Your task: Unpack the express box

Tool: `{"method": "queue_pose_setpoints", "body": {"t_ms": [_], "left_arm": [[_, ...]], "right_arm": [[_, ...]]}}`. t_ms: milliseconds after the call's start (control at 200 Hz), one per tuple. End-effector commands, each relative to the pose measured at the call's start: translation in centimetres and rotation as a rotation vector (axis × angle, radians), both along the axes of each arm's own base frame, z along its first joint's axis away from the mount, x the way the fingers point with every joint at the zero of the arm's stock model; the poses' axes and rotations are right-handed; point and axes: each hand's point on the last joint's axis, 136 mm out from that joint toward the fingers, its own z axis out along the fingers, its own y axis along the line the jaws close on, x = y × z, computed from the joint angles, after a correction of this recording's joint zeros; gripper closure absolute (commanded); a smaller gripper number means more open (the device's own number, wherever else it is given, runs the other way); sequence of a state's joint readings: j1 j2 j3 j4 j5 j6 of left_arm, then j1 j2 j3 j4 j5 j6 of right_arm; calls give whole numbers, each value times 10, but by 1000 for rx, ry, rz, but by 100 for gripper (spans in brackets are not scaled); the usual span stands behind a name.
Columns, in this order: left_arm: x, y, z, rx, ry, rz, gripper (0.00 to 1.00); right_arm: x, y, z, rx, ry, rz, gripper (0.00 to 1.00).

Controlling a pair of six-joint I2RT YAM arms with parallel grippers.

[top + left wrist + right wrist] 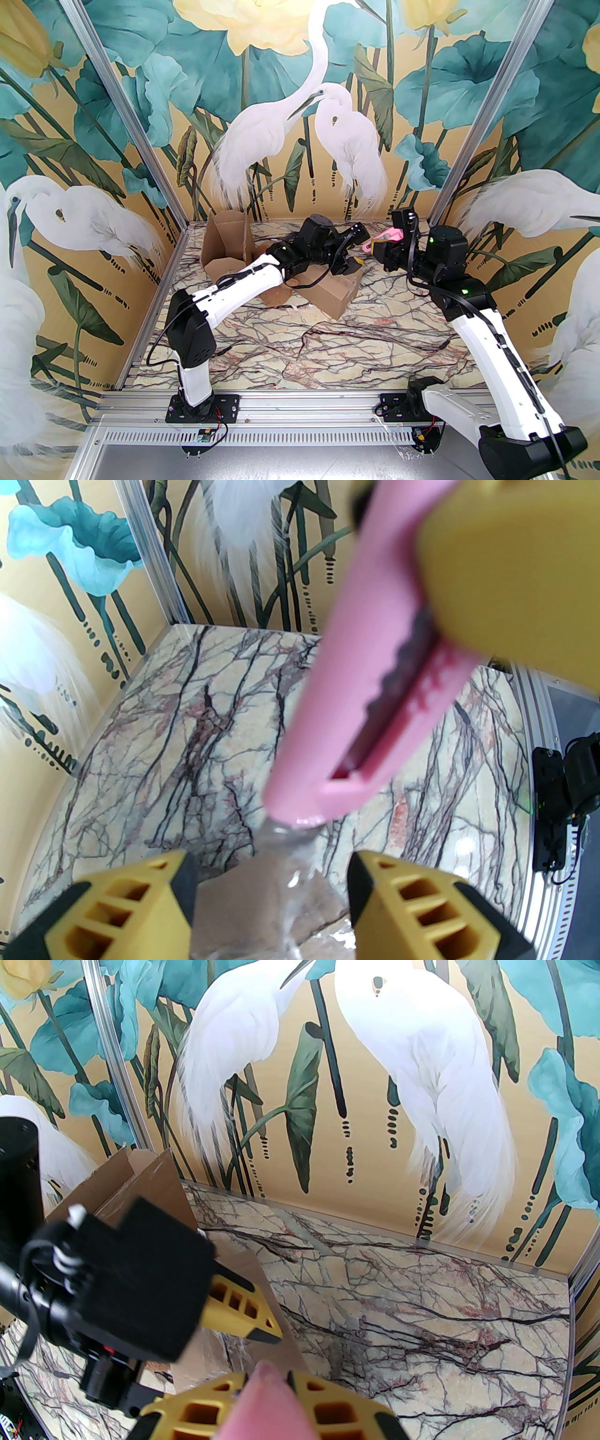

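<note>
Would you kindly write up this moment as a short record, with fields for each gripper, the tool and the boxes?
left gripper: open, fingers apart above the taped box
right gripper: shut on the pink box cutter
pink box cutter: tip pointing down at the clear tape, between the left fingers; contact unclear
taped box: on the marble table, under the left arm
second box: flaps open, back left corner
</note>
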State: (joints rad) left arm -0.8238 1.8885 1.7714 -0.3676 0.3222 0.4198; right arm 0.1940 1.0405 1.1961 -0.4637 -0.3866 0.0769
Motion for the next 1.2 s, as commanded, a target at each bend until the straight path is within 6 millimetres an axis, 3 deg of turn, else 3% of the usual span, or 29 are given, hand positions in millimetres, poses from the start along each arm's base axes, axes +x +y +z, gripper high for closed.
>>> {"method": "queue_pose_setpoints", "body": {"t_ms": [0, 140, 260, 520, 710, 890, 965, 1110, 1195], "left_arm": [[-4, -6, -12, 24, 39, -30, 37], [0, -7, -12, 27, 31, -19, 55], [0, -8, -11, 22, 26, -26, 63], [-7, -9, -6, 31, 30, -69, 100], [-25, -9, -6, 33, 34, -128, 100], [-34, -6, -14, 63, 47, -134, 100], [-25, 0, -9, 57, 27, -65, 100], [1, 25, 1, 22, 32, 117, 84], [19, 48, 7, -21, 85, 230, 73]], "right_arm": [[0, -3, 29, 46, -74, -20, 100], [-1, -2, 29, 46, -69, -14, 100], [-1, -3, 30, 49, -74, -21, 100], [10, -16, 26, 81, -44, -118, 100], [29, -42, 17, 179, 3, -296, 100], [38, -55, 23, 250, -39, -367, 100], [39, -53, 20, 218, -37, -351, 100], [33, -43, -1, 119, -7, -272, 100], [27, -27, -12, 103, 16, -171, 100]]}}
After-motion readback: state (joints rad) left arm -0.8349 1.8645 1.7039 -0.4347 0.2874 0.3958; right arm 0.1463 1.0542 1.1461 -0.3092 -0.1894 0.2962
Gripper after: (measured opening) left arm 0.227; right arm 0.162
